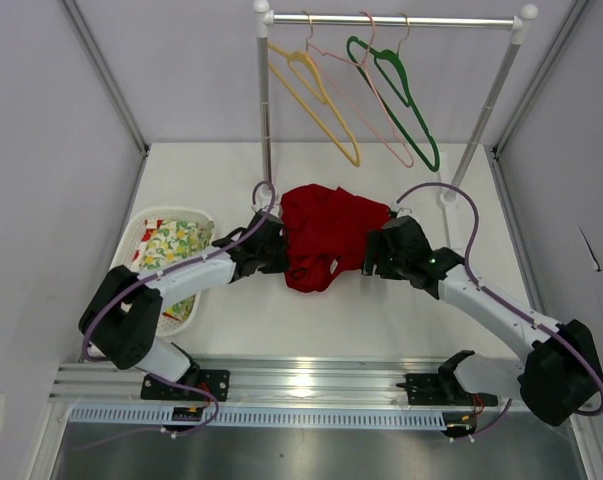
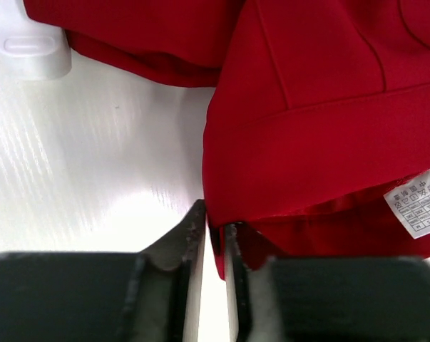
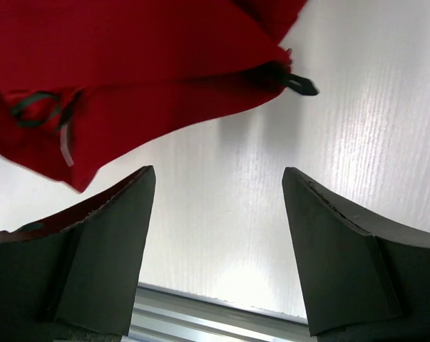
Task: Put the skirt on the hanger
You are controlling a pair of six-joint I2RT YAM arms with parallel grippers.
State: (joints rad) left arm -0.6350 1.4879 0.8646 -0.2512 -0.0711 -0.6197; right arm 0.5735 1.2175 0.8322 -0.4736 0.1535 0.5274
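Note:
The red skirt (image 1: pixel 326 232) lies crumpled on the white table between my two arms. My left gripper (image 1: pixel 277 240) is at its left edge, and the left wrist view shows the jaws nearly closed on a fold of the skirt's hem (image 2: pixel 225 246), with a white care label (image 2: pixel 419 203) beside it. My right gripper (image 1: pixel 373 252) is at the skirt's right edge, open and empty, with the skirt (image 3: pixel 129 78) just beyond its fingertips (image 3: pixel 136 206). The pale pink hanger (image 1: pixel 366 95) hangs on the rail (image 1: pixel 396 18) between a yellow and a green one.
A yellow hanger (image 1: pixel 316 95) and a dark green hanger (image 1: pixel 401 95) hang on the same rail. The rack's white foot (image 2: pixel 29 46) stands near the skirt. A white basket (image 1: pixel 171 260) with floral cloth sits at the left. Walls enclose both sides.

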